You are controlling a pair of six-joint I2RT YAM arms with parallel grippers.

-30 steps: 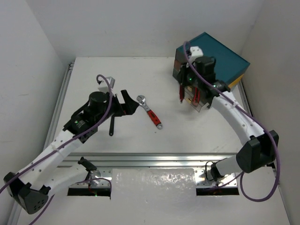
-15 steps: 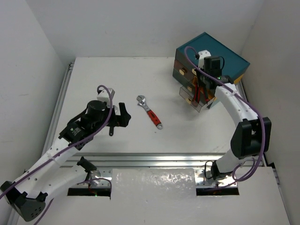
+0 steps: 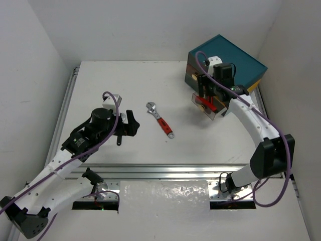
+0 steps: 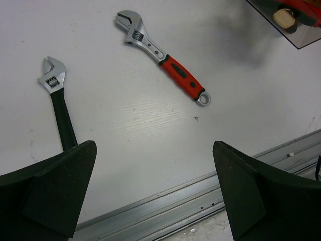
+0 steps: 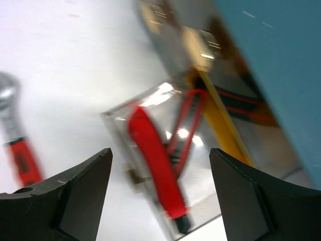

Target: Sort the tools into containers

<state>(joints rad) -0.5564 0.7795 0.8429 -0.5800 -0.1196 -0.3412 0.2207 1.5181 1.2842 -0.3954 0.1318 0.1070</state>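
Note:
A red-handled adjustable wrench (image 3: 160, 120) lies mid-table; it also shows in the left wrist view (image 4: 165, 63). A dark-handled adjustable wrench (image 4: 57, 105) lies left of it, partly under my left gripper (image 3: 128, 125). That gripper (image 4: 154, 150) is open and empty, well above the table. The teal-topped chest (image 3: 233, 57) stands at the back right with one translucent drawer (image 3: 216, 113) pulled out. Red-handled pliers (image 5: 155, 160) lie inside this drawer. My right gripper (image 3: 208, 93) hovers over the drawer, open and empty (image 5: 160, 165).
A metal rail (image 3: 165, 170) runs along the table's near edge. The chest's shut drawers have cream knobs (image 5: 200, 47). White walls close in the table on the left, back and right.
The right gripper held the red pliers over the open drawer; the pliers now lie in the drawer and the gripper is open above them. The left arm drew back slightly toward the near edge.

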